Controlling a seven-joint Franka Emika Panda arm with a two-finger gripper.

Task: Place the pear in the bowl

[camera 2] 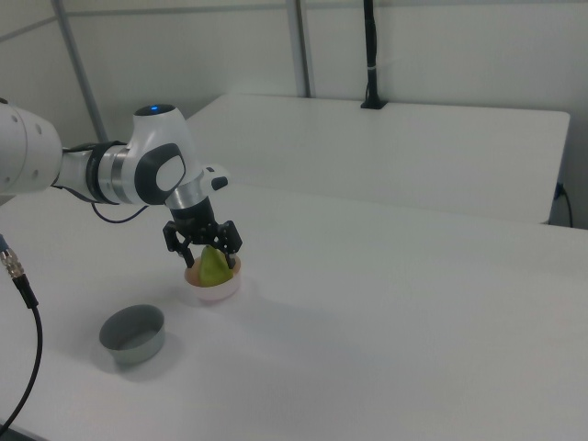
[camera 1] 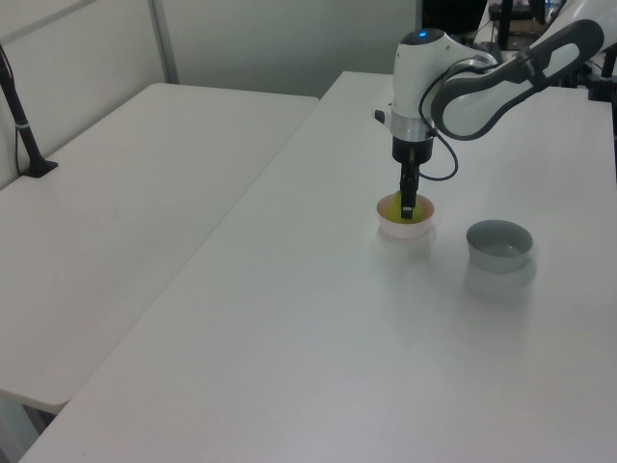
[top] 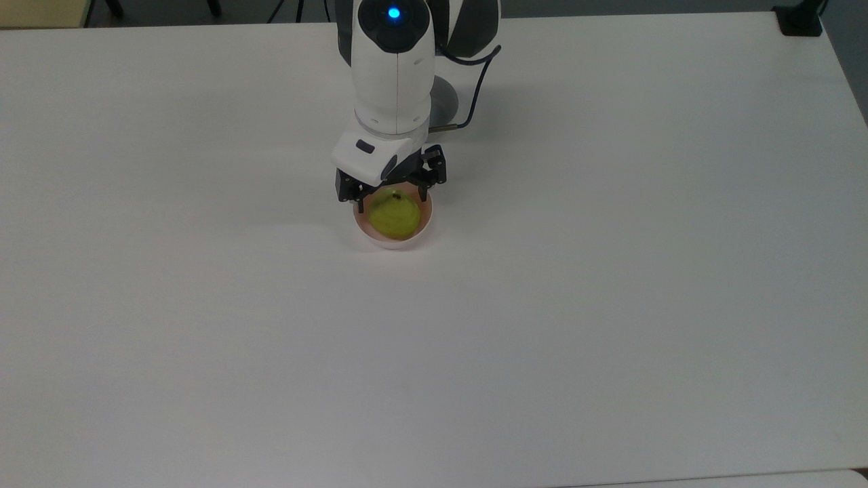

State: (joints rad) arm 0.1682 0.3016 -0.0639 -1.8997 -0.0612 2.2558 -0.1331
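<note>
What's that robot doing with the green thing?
The robot arm is putting a pear into a little pink bowl on a white table. The pear sits low inside the bowl, and the gripper is right over it with a finger on each side. A grey bowl stands nearby with nothing in it. The gripper hasn't moved away yet.

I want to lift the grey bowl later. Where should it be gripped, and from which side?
Probably pinch the rim of the grey bowl from straight above, one finger inside the wall and one outside. It stands upright with its mouth open and its walls straight, apart from the pink bowl that holds the pear.
</note>
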